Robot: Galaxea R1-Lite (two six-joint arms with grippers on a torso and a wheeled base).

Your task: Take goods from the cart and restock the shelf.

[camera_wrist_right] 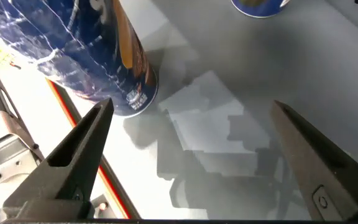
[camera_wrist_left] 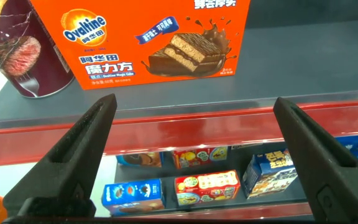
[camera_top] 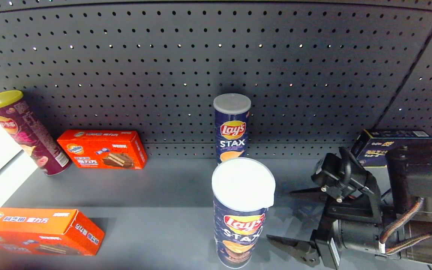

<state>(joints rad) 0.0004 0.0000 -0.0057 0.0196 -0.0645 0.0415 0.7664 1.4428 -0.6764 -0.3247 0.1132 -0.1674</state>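
The perforated back panel (camera_top: 216,56) fills the upper half of the head view, and the grey shelf (camera_top: 156,187) lies below it. Taking the middle of the shelf as the clock's centre, the right gripper (camera_top: 279,215) sits at about 4 o'clock, low over the board. Its jaws are spread wide and hold nothing. They point toward 9 o'clock at the front chips can (camera_top: 243,217), which they do not touch.

In the right wrist view the right gripper (camera_wrist_right: 191,109) frames bare shelf, with the base of that can (camera_wrist_right: 98,56) just beside one finger. The can stands upright at 6 o'clock near the shelf's front edge, with a pale lid on top. The rear chips can (camera_top: 232,127), the same kind, stands upright at 12 o'clock against the back panel.

An orange box (camera_top: 36,230) lies at 8 o'clock by the front edge. A second orange box (camera_top: 101,149) lies at 10 o'clock by the back panel. A purple can (camera_top: 28,133) with a yellow lid stands just beyond it toward 9 o'clock. A dark blue box (camera_top: 388,144) rests at 2 o'clock, partly behind the arm.

The left gripper (camera_wrist_left: 194,102) is spread wide and empty, level with the red shelf lip (camera_wrist_left: 185,127). Beyond the lip are an orange box (camera_wrist_left: 148,40) and a dark can (camera_wrist_left: 23,56) showing a steak. Small boxes (camera_wrist_left: 207,186) fill the lower tier.
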